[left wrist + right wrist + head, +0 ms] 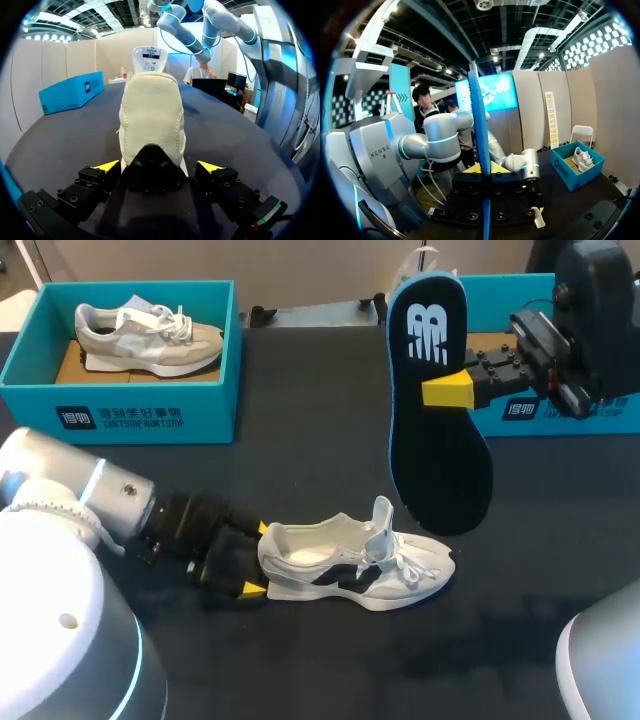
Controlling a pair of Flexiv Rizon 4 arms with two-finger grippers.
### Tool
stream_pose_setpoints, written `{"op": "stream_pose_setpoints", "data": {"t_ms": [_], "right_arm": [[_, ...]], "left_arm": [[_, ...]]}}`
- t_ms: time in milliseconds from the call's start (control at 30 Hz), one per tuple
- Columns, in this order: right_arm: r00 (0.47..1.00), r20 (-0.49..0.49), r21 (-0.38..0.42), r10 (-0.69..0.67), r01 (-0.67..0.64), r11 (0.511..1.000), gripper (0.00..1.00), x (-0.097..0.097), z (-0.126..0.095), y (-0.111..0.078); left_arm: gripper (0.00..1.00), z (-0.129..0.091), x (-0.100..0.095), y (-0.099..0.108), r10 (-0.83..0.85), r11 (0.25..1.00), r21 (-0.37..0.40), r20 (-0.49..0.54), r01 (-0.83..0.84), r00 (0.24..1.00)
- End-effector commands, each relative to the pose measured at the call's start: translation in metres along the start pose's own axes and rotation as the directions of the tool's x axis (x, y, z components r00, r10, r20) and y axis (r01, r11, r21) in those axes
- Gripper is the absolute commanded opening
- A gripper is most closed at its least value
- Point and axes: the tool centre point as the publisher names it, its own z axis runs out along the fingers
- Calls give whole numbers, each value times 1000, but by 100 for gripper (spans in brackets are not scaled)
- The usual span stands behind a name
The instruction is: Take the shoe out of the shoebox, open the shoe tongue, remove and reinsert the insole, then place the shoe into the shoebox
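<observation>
A white sneaker stands on its sole on the black table, toe to the right, tongue pulled up. My left gripper is open at its heel, a yellow tip on either side. The left wrist view shows the suede heel between the spread fingers of the left gripper. My right gripper is shut on the dark, blue-edged insole, holding it upright above the shoe's toe. In the right wrist view the insole stands edge-on in the right gripper.
A teal shoebox at the back left holds a second pale sneaker; this shoebox also shows in the right wrist view. Another teal box stands at the back right, partly behind my right arm.
</observation>
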Motion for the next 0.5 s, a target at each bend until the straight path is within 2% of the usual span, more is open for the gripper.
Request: {"op": "stream_pose_setpoints", "data": {"t_ms": [33, 267, 433, 467, 500], "right_arm": [[1000, -3, 4, 1, -1, 1000, 0, -3, 2, 1], [1000, -3, 4, 1, -1, 1000, 0, -3, 2, 1], [1000, -3, 4, 1, -1, 1000, 0, -3, 2, 1], [1000, -3, 4, 1, -1, 1000, 0, -3, 2, 1], [1000, -3, 4, 1, -1, 1000, 0, -3, 2, 1]], "left_arm": [[100, -1, 1, -4, -2, 1000, -29, 1, 2, 1000], [100, -1, 1, -4, -2, 1000, -29, 1, 2, 1000], [100, -9, -2, -4, -25, 997, -67, -22, 23, 999], [100, -10, -3, -5, -32, 994, -109, -25, 29, 999], [100, -10, -3, -6, -21, 993, -120, -20, 19, 1000]]}}
